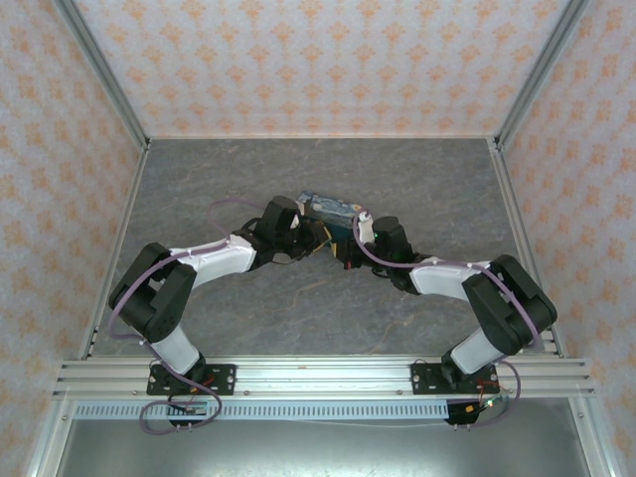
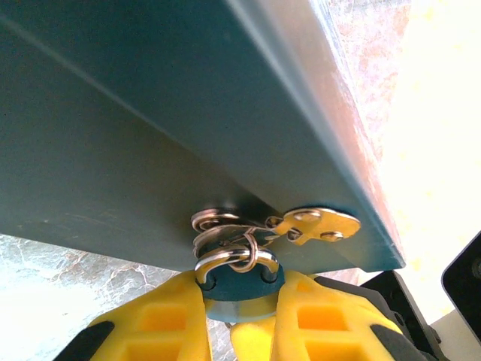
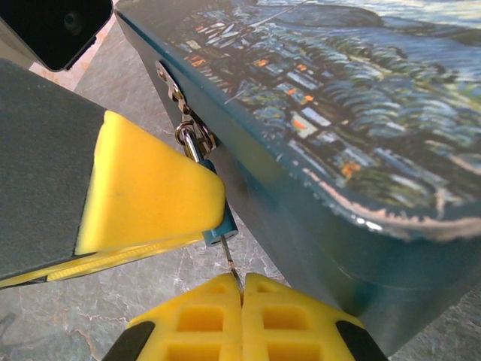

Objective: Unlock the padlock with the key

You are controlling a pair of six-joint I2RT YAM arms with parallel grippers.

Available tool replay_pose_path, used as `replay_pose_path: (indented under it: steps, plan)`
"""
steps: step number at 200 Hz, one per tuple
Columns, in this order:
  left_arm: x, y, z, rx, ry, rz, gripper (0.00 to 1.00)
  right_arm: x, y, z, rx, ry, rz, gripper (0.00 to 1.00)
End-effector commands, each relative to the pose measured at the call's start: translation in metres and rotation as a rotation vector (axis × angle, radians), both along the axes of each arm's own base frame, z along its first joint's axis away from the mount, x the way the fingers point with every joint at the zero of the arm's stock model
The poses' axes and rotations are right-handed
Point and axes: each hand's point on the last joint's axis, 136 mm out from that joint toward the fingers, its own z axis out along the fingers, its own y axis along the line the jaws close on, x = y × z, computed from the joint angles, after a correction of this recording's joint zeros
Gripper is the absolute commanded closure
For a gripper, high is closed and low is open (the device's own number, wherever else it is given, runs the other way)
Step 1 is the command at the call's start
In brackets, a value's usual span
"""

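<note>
We see the tin [image 1: 328,206] central on the table [image 1: 199,189], well clear of the walls [image 1: 60,149]. Our left gripper [image 2: 240,312] clamps the padlock [image 2: 242,280] hanging at the hasp [image 2: 316,224]. Just below, our right gripper [image 3: 242,292] pinches the key [image 3: 231,263], tip touching the padlock's underside.

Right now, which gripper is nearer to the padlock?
Left. The left gripper clamps the padlock body itself; the right gripper sits just beyond it, pinching the key whose tip reaches the padlock's end.

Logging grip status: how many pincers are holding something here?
2. The left pincer clamps the padlock hanging from the tin's hasp; the right pincer pinches the key, its tip at the padlock's lower end.
</note>
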Motion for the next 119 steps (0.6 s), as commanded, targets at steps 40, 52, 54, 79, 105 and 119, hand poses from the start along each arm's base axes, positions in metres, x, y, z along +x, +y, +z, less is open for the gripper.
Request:
replay_pose_path:
  steps: [40, 52, 54, 79, 105, 119]
  plan:
    - [-0.01, -0.029, 0.019, -0.079, -0.017, -0.075, 0.88, 0.017, 0.021, 0.069, 0.151, -0.197, 0.042, 1.0]
    - [-0.011, -0.031, 0.018, -0.082, -0.015, -0.076, 0.89, 0.018, 0.021, 0.074, 0.153, -0.209, 0.043, 1.0]
    - [-0.011, -0.031, 0.018, -0.083, -0.015, -0.077, 0.89, 0.018, 0.022, 0.074, 0.154, -0.209, 0.044, 1.0]
    - [-0.012, -0.034, 0.019, -0.082, -0.012, -0.083, 0.89, 0.019, 0.023, 0.079, 0.153, -0.224, 0.052, 1.0]
    - [-0.014, -0.036, 0.017, -0.079, -0.007, -0.086, 0.89, 0.023, 0.023, 0.085, 0.145, -0.248, 0.051, 1.0]
    - [-0.014, -0.035, 0.016, -0.077, -0.005, -0.084, 0.89, 0.026, 0.022, 0.09, 0.146, -0.26, 0.052, 1.0]
